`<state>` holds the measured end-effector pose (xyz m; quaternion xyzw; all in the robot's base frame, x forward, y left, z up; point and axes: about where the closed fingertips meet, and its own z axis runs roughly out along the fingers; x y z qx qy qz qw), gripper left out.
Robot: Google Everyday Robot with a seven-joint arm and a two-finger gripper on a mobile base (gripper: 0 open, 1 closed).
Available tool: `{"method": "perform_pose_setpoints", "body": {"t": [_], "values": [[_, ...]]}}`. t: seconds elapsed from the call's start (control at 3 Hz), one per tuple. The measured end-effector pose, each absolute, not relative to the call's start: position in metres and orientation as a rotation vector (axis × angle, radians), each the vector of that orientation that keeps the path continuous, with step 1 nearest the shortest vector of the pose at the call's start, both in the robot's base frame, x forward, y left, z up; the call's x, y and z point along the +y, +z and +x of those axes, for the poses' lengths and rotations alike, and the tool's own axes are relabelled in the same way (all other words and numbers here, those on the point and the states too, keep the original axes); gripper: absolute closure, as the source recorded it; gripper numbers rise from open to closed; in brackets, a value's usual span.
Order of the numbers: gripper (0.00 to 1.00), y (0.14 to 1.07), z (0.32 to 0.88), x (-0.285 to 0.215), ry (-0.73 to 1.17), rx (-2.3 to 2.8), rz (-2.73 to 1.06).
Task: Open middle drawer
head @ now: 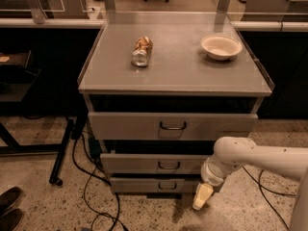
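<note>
The middle drawer [144, 163] is the mid-sized grey front of a three-drawer cabinet, with a small dark bar handle [169, 166] at its centre. It stands a little out from the cabinet, with a dark gap above it. My gripper [203, 196], pale-tipped on a white arm coming from the right, hangs low in front of the right end of the bottom drawer [149, 185]. It is below and to the right of the middle handle, and holds nothing that I can see.
The taller top drawer [134, 125] also juts out slightly. On the cabinet top lie a crushed can [141, 51] and a white bowl [221, 46]. Cables [91, 186] trail on the floor at left, beside a black stand leg [62, 150] and shoes [9, 208].
</note>
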<state>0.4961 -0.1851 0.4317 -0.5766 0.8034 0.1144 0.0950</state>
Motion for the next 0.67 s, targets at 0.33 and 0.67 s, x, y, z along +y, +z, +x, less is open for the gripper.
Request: {"method": "perform_pose_setpoints", "body": {"t": [0.33, 0.67], "values": [[0.0, 0.445, 0.517, -0.17, 0.314, 2.306, -1.708], [0.0, 0.463, 0.541, -0.161, 0.279, 2.232, -1.69]]}}
